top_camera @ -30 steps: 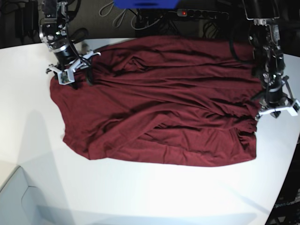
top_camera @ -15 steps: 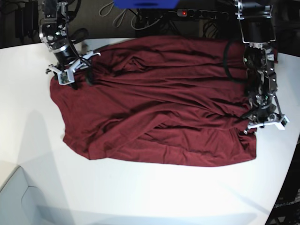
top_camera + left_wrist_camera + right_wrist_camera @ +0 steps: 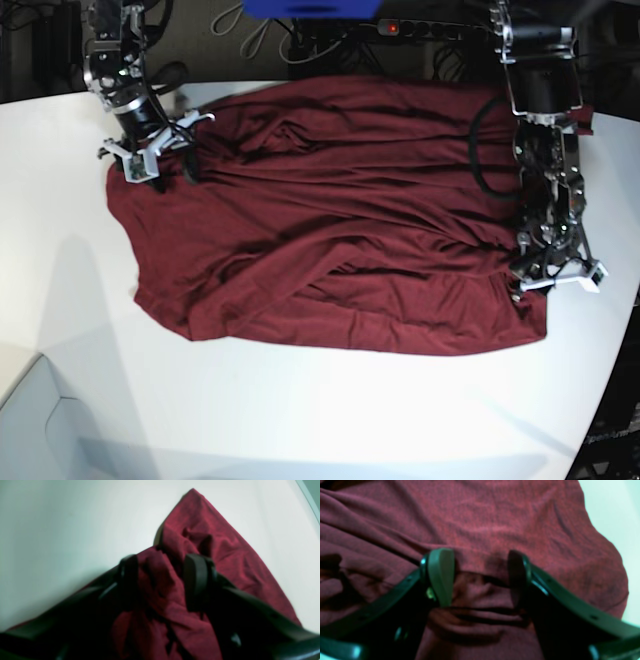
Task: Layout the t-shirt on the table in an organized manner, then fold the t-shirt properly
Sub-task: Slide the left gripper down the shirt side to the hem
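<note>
**Both arms at the shirt's edges, jaws parted**

I see the t-shirt spread across the white tabletop, wrinkled, with long folds running side to side and its lower hem toward the near edge. It covers the far middle of the tabletop.

My left gripper sits at the shirt's edge on the right of the base view, low against the cloth. In the left wrist view its jaws stand partly apart with a bunched ridge of maroon fabric rising between the two pads; the picture is blurred, and I cannot tell whether the pads press the cloth or merely straddle it.

My right gripper is at the far corner on the left of the base view. From the right wrist camera its jaws are wide apart over the fabric, a small fold lying between the pads, with nothing clamped.
</note>
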You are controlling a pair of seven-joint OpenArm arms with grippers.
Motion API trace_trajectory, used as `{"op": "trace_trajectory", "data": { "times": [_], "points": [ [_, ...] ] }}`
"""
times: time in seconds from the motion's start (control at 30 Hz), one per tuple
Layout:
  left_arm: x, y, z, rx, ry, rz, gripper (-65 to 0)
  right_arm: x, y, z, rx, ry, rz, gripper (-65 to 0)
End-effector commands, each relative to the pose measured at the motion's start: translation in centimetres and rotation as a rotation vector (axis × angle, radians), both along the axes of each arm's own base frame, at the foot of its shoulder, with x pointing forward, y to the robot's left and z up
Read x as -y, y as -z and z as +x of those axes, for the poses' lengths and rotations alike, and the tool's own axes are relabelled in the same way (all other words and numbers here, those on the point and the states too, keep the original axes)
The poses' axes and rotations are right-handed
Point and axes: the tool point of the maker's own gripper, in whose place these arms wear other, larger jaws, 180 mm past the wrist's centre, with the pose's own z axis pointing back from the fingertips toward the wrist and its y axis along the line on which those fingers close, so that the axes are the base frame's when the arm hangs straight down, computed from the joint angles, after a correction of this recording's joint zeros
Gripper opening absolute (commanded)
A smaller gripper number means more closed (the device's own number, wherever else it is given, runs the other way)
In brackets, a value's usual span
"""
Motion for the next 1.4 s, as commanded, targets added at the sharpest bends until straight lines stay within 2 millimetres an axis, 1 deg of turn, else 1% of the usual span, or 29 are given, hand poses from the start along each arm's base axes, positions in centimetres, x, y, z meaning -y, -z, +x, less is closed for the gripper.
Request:
{"op": "trace_trajectory", "data": {
  "times": [0.0, 0.07, 0.1, 0.13, 0.2, 0.3, 0.33, 0.4, 0.43, 0.5, 0.57, 0.7, 0.77, 0.8, 0.87, 0.97, 1.13, 1.17, 1.23, 1.3, 1.37],
  "points": [
    [-0.8, -1.6, 1.1, 0.040, -0.007, 0.025, -35.8, 0.3, -1.1, 0.7, 0.044, 0.003, 0.005, -31.0],
    [-0.8, -0.8, 1.1, 0.020, -0.013, 0.018, -36.1, 0.3, -1.4, 1.0, 0.052, 0.003, 0.005, -31.0],
    [-0.8, -0.9, 1.2, 0.021, -0.014, 0.016, -37.0, 0.3, -1.4, 1.1, 0.053, 0.003, 0.005, -31.0],
    [-0.8, -0.8, 1.3, 0.018, -0.014, 0.015, -39.4, 0.3, -1.3, 1.2, 0.052, 0.004, 0.005, -31.0],
    [-0.8, -0.8, 1.3, 0.018, -0.014, 0.015, -46.5, 0.4, -1.4, 1.3, 0.054, 0.007, 0.004, -31.0],
    [-0.7, -1.2, 1.5, 0.032, -0.015, 0.008, -63.9, 0.4, -1.4, 1.3, 0.054, 0.007, 0.004, -31.0],
    [-0.8, -1.2, 1.5, 0.032, -0.016, 0.008, -65.0, 0.4, -1.4, 1.3, 0.054, 0.006, 0.005, -31.0],
    [-0.8, -1.4, 1.7, 0.038, -0.016, 0.008, -63.7, 0.3, -1.4, 1.4, 0.055, 0.004, 0.005, -31.0],
    [-0.8, -1.8, 2.1, 0.048, -0.016, 0.008, -65.0, 0.2, -1.4, 1.4, 0.055, 0.003, 0.006, -31.0],
    [-0.7, -2.2, 2.3, 0.056, -0.014, 0.004, -65.0, 0.2, -1.4, 1.4, 0.055, 0.003, 0.006, -31.0],
    [-0.6, -3.9, 2.9, 0.102, -0.006, 0.014, -65.0, 0.2, -1.6, 1.7, 0.062, 0.003, 0.006, -31.0],
    [0.0, -8.4, 4.3, 0.219, 0.011, 0.039, -65.0, 0.3, -1.7, 1.9, 0.066, 0.002, 0.003, -31.0],
    [0.1, -11.3, 5.8, 0.285, 0.013, 0.043, -65.0, 0.3, -1.7, 1.9, 0.066, 0.002, 0.003, -31.0],
    [0.1, -12.1, 6.5, 0.303, 0.013, 0.044, -65.0, 0.3, -1.7, 1.9, 0.066, 0.002, 0.003, -31.0],
    [-0.2, -13.0, 7.7, 0.318, 0.002, 0.039, -65.0, 0.3, -1.7, 1.9, 0.066, 0.002, 0.003, -31.0],
    [-0.7, -14.0, 10.1, 0.322, -0.015, 0.021, -65.0, 0.6, -1.8, 2.0, 0.072, 0.008, 0.002, -31.0],
    [-1.3, -16.1, 14.8, 0.311, -0.050, -0.045, -65.0, 0.7, -2.0, 2.1, 0.079, 0.007, -0.001, -31.0],
    [-1.6, -16.9, 15.8, 0.319, -0.067, -0.046, -65.0, 0.7, -2.1, 2.1, 0.082, 0.006, -0.003, -31.0],
    [-2.0, -18.3, 17.3, 0.334, -0.090, -0.015, -65.0, 0.7, -2.2, 2.2, 0.083, 0.005, -0.005, -31.0],
    [-2.2, -20.0, 18.7, 0.348, -0.094, 0.047, -65.0, 1.0, -2.2, 2.2, 0.080, 0.002, -0.014, -31.0],
    [-2.0, -21.3, 19.6, 0.357, -0.088, 0.101, -65.0, 1.1, -2.2, 2.1, 0.078, 0.001, -0.017, -31.0]
  ]
}}
